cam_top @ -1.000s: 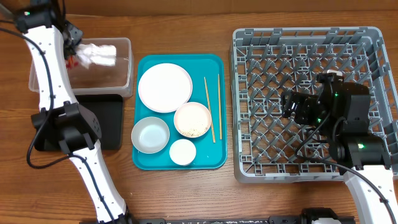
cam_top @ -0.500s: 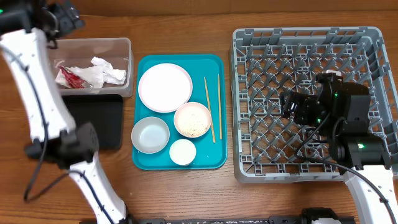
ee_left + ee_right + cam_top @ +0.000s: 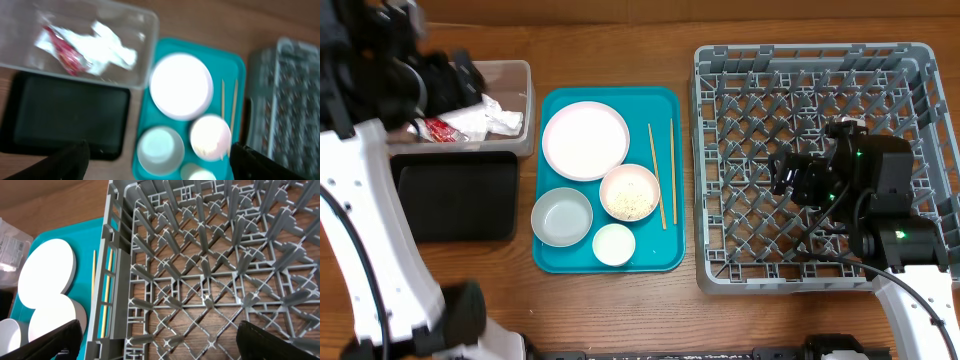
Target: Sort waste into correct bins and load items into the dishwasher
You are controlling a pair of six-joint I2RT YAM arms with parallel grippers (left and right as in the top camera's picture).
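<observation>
Now, wrapper (image 3: 64,51) and napkin (image 3: 114,46) lie in the clear tub (image 3: 125,75), upper left.
Left gripper (image 3: 160,152) and right gripper (image 3: 157,332) both gape wide, holding nothing.

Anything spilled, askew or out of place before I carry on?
Nothing looks spilled or knocked over. The one thing to note is that loose rice grains sit in the bowl beside the chopsticks on the teal tray. The wrapper and napkin lie inside the clear tub.
</observation>
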